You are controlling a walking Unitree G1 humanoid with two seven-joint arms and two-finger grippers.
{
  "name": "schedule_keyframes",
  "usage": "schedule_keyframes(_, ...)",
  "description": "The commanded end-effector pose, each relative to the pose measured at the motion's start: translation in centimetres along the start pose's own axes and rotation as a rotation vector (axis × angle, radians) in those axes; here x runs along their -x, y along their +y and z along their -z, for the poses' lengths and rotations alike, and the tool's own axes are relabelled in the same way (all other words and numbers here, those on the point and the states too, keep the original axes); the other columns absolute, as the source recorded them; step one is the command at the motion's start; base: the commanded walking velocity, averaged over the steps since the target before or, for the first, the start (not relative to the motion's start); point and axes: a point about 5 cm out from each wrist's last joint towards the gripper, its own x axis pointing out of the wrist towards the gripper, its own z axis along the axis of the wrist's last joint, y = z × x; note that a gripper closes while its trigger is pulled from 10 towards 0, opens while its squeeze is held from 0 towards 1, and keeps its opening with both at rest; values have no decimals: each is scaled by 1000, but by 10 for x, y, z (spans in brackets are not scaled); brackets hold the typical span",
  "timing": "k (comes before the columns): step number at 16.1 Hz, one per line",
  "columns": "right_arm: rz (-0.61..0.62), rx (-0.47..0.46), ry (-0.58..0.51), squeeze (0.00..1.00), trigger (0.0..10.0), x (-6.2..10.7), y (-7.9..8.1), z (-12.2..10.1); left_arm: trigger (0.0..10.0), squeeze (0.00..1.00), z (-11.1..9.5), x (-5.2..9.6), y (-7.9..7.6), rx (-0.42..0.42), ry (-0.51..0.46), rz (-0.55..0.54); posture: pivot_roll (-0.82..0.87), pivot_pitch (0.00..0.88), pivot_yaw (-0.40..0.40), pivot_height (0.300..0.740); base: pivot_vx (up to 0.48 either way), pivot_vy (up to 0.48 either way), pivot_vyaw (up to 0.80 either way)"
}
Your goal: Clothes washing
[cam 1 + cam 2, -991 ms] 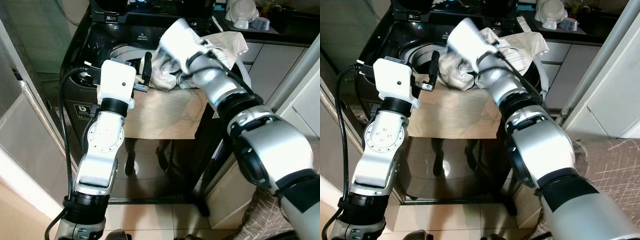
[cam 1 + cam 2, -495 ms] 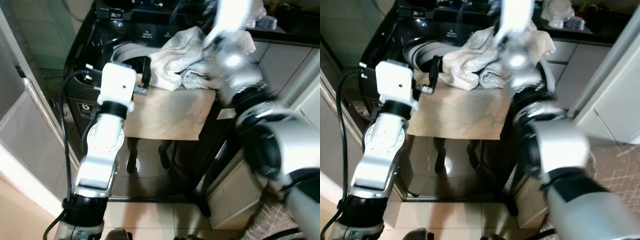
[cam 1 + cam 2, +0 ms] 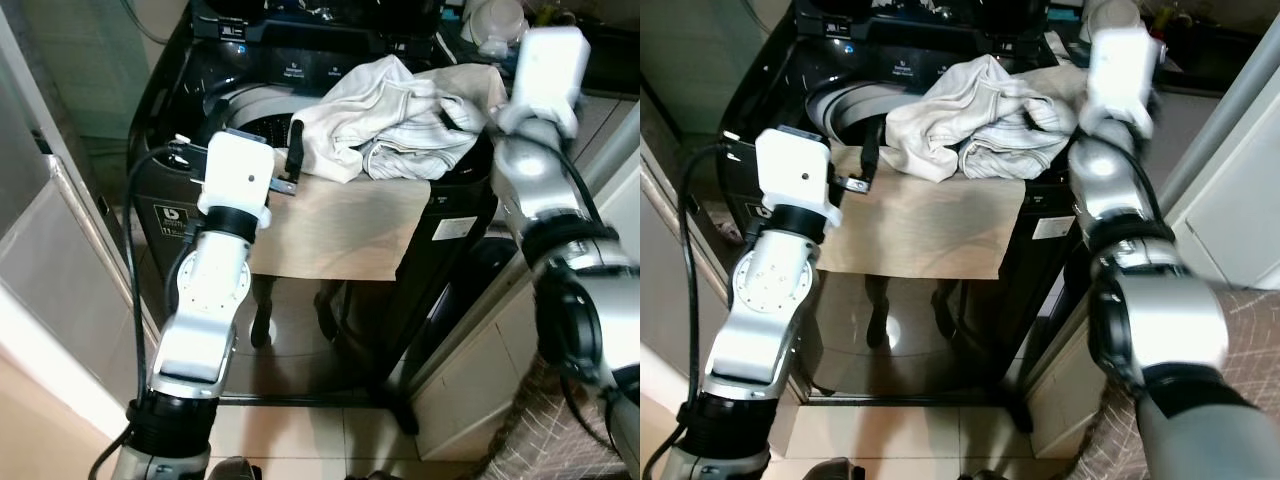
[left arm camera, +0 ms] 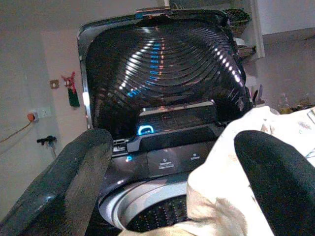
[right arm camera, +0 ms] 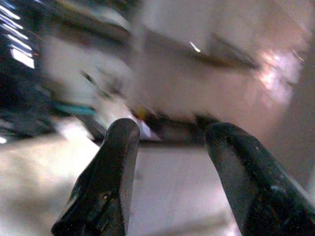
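— Where is the laundry?
— A crumpled cream clothes heap (image 3: 395, 125), soft and creased, sprawls crosswise over the black top-loading washer (image 3: 250, 70), beside its ribbed steel drum (image 4: 157, 219); a flat beige cloth (image 3: 340, 225) hangs down the front.
— And the grippers?
— The left gripper (image 4: 172, 187) hovers at the heap's edge, fingers spread and empty; the right gripper (image 5: 170, 172), raised beside the pile, is likewise parted, holding nothing

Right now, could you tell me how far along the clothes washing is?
Done: the washer lid is up. In hand: the left gripper is open by the heap of clothes lying across the rim. Left: nothing visibly inside the drum; the right gripper is open, empty.
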Motion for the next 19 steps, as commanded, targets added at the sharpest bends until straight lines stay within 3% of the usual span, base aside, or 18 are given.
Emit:
schedule_keyframes(1,14,-63,162,0,10000,5,-2,22,10000,0,-1,1,-1,-2,1,3,124,16,-103,740,0,0,0)
schedule_keyframes(2,-99,-136,265,0,10000,16,19,32,10000,0,-2,0,-2,-1,0,10,123,15,-99,740,0,0,0)
schedule_keyframes(4,-384,-264,355,0,10000,40,68,28,10000,0,-3,-2,-3,1,-5,19,123,12,-92,740,0,0,0)
schedule_keyframes(6,-534,-272,364,0,10000,54,91,22,10000,0,-3,-3,-4,0,-7,22,124,12,-90,740,0,0,0)
schedule_keyframes(8,-750,-192,307,0,10000,78,123,10,10000,0,-3,-3,-4,1,-7,20,135,15,-99,740,0,0,0)
schedule_keyframes(10,-941,-118,109,0,10000,91,144,-18,10000,0,-3,-1,-2,-4,0,4,144,21,-108,740,0,0,0)
schedule_keyframes(13,-1035,4,-19,0,10000,100,153,-29,10000,0,-2,0,-2,-6,2,0,141,23,-111,740,0,0,0)
schedule_keyframes(14,-915,-71,-4,0,10000,83,139,-32,10000,0,-1,1,-1,-12,7,-4,137,24,-112,740,0,0,0)
schedule_keyframes(15,-887,-111,9,0,10000,77,134,-32,10000,0,0,1,-1,-14,14,-6,125,25,-108,740,0,0,0)
schedule_keyframes(19,-854,-157,9,0,10000,72,129,-32,10000,0,2,1,-1,-22,22,-9,118,24,-106,740,0,0,0)
